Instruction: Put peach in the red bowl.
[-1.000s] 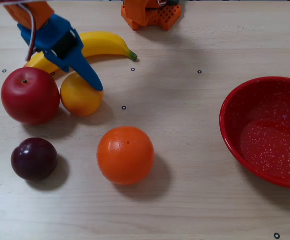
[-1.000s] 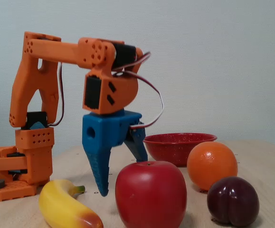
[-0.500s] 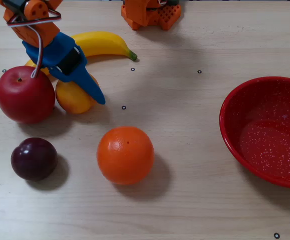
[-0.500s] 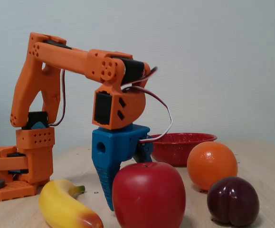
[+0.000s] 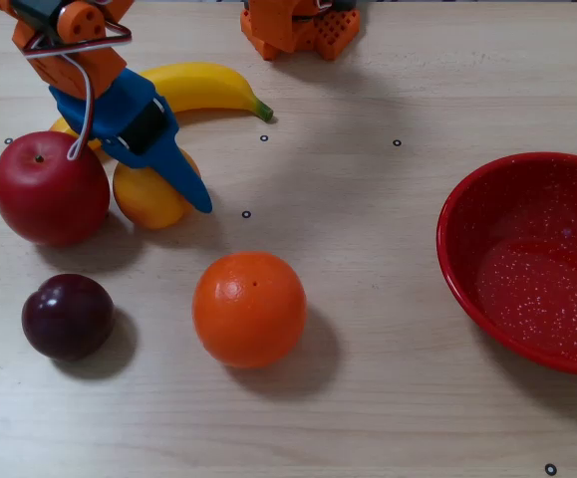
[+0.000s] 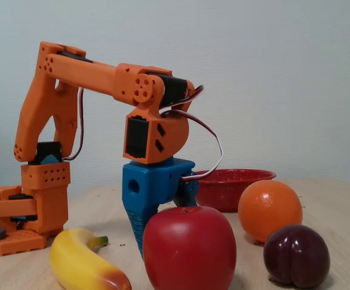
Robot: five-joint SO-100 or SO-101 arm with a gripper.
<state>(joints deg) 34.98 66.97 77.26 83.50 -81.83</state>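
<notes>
Glossy red apple point(image 6: 188, 248) fills the foreground; behind it the blue two-finger gripper point(image 5: 158, 179) descends on the small yellow-orange peach point(image 5: 146, 199).
Grasp step, I judge: jaws straddle the peach beside the apple, closure unclear. Next: clamp, lift, carry past the dimpled orange point(image 5: 249, 309) to the wide speckled red bowl point(image 5: 467, 269).

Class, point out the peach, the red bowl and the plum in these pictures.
peach point(image 5: 146, 199): a fixed view, its lower yellow-orange side.
red bowl point(image 5: 527, 289): a fixed view, its speckled inner floor.
plum point(image 5: 67, 316): a fixed view, its top.
</notes>
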